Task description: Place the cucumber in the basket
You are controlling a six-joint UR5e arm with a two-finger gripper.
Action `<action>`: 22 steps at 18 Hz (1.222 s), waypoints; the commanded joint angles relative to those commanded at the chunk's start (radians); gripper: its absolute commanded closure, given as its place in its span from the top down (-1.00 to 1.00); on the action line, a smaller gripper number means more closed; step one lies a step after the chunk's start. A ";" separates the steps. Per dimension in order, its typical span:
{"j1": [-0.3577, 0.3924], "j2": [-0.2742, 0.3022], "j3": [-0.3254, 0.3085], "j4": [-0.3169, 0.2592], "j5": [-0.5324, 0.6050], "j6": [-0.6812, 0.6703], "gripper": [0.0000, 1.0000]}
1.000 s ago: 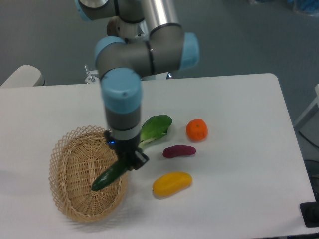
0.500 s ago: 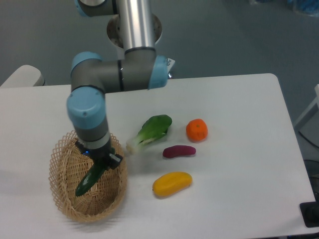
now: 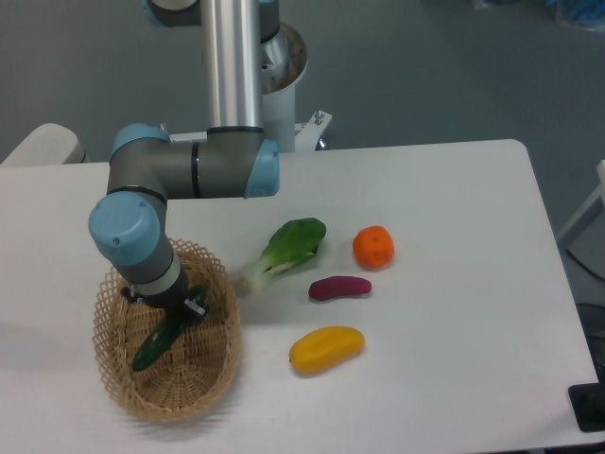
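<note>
Camera view: we see the arm reaching down at the left of the white counter (image 3: 444, 208), with its hand (image 3: 177, 310) inside the basket (image 3: 123, 378). The hand is closed on the upper end of the cucumber (image 3: 156, 342). The cucumber is tilted, its lower end pointing toward the near left, over the basket interior. We cannot tell whether that end touches the basket floor.

To the right of the basket, a leafy green (image 3: 288, 248) lies on the counter just beside the rim. Farther right we see an orange fruit (image 3: 373, 247), a purple piece (image 3: 338, 288) near it, and a yellow mango (image 3: 325, 349) nearest the front edge.
</note>
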 joint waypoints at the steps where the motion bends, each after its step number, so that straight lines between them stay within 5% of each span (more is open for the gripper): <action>1: 0.000 -0.002 0.000 0.000 0.000 0.005 -0.22; 5: 0.000 0.000 0.029 -0.002 0.002 0.009 0.92; 6: 0.002 0.002 0.044 -0.005 0.002 0.008 1.00; 15: 0.127 0.037 0.218 -0.014 -0.017 0.012 1.00; 22: 0.290 0.074 0.245 -0.040 -0.034 0.391 1.00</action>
